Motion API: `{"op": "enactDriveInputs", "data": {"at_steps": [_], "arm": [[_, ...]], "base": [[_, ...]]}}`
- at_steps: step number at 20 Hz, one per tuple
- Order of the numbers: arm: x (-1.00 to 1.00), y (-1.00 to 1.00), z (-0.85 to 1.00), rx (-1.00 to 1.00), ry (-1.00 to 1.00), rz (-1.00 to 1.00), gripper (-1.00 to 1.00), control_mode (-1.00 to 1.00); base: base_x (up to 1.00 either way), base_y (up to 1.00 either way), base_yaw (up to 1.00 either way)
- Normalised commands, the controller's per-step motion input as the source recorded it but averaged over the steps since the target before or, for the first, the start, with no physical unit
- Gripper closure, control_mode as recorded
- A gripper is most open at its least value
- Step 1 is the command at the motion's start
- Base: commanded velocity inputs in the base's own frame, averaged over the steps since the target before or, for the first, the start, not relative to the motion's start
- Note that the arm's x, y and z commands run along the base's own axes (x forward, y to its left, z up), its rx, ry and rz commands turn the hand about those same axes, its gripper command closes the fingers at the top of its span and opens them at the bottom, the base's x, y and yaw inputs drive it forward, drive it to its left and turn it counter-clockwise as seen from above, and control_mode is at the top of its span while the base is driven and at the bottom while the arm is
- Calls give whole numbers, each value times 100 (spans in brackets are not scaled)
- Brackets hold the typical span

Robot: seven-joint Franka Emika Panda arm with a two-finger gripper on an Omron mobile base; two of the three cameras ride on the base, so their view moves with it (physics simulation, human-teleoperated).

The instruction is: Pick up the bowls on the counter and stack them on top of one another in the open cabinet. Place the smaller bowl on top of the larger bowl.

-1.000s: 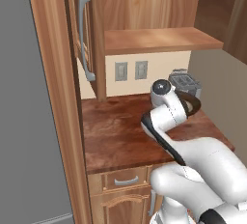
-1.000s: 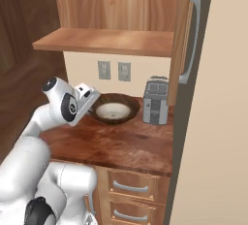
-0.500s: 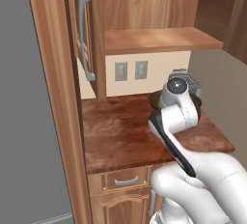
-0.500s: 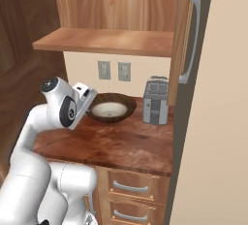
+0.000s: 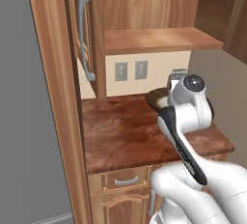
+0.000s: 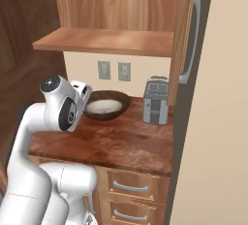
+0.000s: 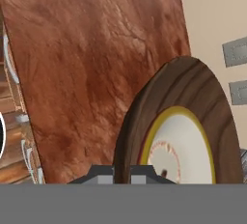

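I've got the larger bowl (image 6: 107,105) gripped by its rim, left of centre in the right base view, and the smaller bowl (image 6: 103,106) is nested inside it, cream-white against the dark wood grain. In the hand view the same pair sits lower right: brown wall (image 7: 159,107) curving around the pale bowl (image 7: 185,153) with its tan rim. My gripper (image 7: 121,174) is at the bottom edge there, fingers drawn together right at the brown bowl's near rim, pinching it. The toaster (image 6: 156,101) stands just right of the bowls. Up top, the open cabinet (image 6: 109,40) shows its plank shelf. From the left base view, my arm covers most of the brown bowl (image 5: 157,97).
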Motion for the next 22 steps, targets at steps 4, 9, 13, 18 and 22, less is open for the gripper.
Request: {"op": "enactDriveInputs", "data": {"at_steps": [4, 9, 13, 18, 22], "arm": [[-23, 0, 34, -1, 0, 18, 100, -100], [-27, 0, 31, 0, 0, 17, 100, -100], [-43, -2, 20, 0, -2, 13, 100, -100], [-39, -2, 25, 0, -3, 12, 100, -100], [-37, 0, 29, 0, -5, 11, 100, -100]], "base": [[0, 0, 0], [0, 0, 0], [0, 0, 0], [0, 0, 0], [0, 0, 0]]}}
